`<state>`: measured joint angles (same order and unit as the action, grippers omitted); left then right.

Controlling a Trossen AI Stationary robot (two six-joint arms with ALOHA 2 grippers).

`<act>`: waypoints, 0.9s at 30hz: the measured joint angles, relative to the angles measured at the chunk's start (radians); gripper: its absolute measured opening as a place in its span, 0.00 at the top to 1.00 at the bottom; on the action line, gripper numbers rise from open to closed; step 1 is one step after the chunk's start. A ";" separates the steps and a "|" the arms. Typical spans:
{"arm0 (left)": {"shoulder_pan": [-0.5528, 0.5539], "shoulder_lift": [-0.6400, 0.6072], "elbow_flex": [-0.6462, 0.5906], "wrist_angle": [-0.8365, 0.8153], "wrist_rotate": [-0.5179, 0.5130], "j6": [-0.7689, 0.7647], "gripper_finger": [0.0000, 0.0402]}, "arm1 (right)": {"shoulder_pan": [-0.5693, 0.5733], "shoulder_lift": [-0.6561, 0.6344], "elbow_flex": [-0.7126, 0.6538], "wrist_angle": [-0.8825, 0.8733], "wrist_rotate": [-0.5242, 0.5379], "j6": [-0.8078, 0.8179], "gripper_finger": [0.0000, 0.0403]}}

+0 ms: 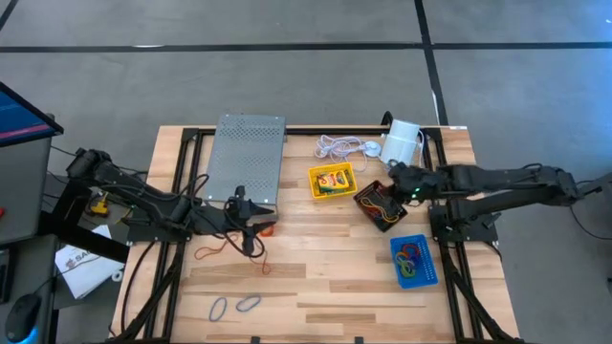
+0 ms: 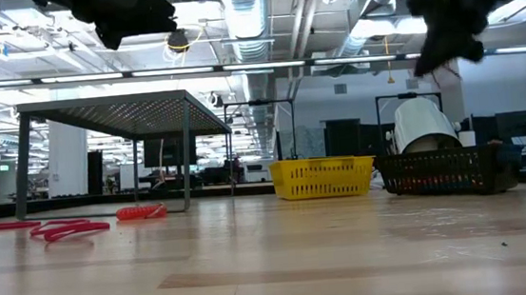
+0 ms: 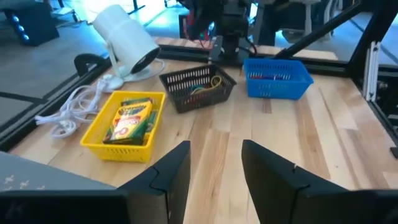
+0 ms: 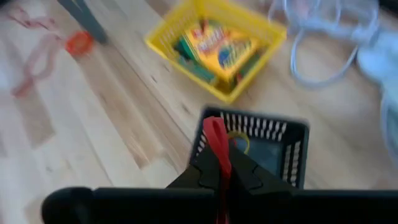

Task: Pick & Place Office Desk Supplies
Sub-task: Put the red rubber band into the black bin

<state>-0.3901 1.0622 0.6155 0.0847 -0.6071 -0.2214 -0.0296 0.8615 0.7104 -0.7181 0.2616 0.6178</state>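
Observation:
My right gripper (image 4: 222, 167) is shut on a red rubber band (image 4: 216, 138), just above the black mesh tray (image 4: 273, 152), which holds a few bands. The yellow tray (image 3: 124, 121) holds crayon boxes (image 4: 219, 45) and rests flat on the table. More bands lie in the blue tray (image 1: 414, 260). My left gripper (image 3: 214, 174) hovers open at the table's left middle (image 1: 251, 225), with nothing between its fingers. Red bands (image 1: 212, 250) and two pale loops (image 1: 234, 306) lie loose on the wood near the left arm. My right gripper pinches the red rubber band between its two fingers, with the strand (image 4: 219, 155) running along them. The fingers slant down from the table's right side. The band's free end (image 4: 212, 124) sticks out past the fingertips, lifted clear over the black tray's rim.
A grey perforated stand (image 1: 247, 158) occupies the far left of the table, with an orange coil (image 1: 268, 227) beside it. A coiled white cord (image 1: 339, 146) and a white cylinder (image 1: 402, 141) lie at the far edge. Black frame rails run along both sides.

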 joint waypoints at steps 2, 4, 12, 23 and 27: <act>-0.003 0.001 0.000 -0.007 -0.001 0.002 0.66 | 0.000 0.026 -0.042 0.036 -0.006 0.026 1.00; -0.003 0.001 0.000 -0.010 -0.003 0.006 0.67 | 0.000 0.050 -0.078 0.085 -0.014 0.043 1.00; 0.006 0.001 -0.005 -0.063 -0.003 -0.001 0.68 | -0.009 0.192 -0.150 0.184 -0.053 0.087 1.00; 0.010 0.001 -0.008 -0.068 -0.003 -0.003 0.68 | -0.027 0.369 -0.154 0.251 -0.062 0.028 1.00; 0.010 0.001 -0.008 -0.067 -0.003 -0.004 0.68 | -0.045 0.389 -0.154 0.263 -0.078 0.002 1.00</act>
<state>-0.3798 1.0630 0.6075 0.0179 -0.6098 -0.2253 -0.0746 1.2502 0.5568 -0.4552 0.1839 0.6202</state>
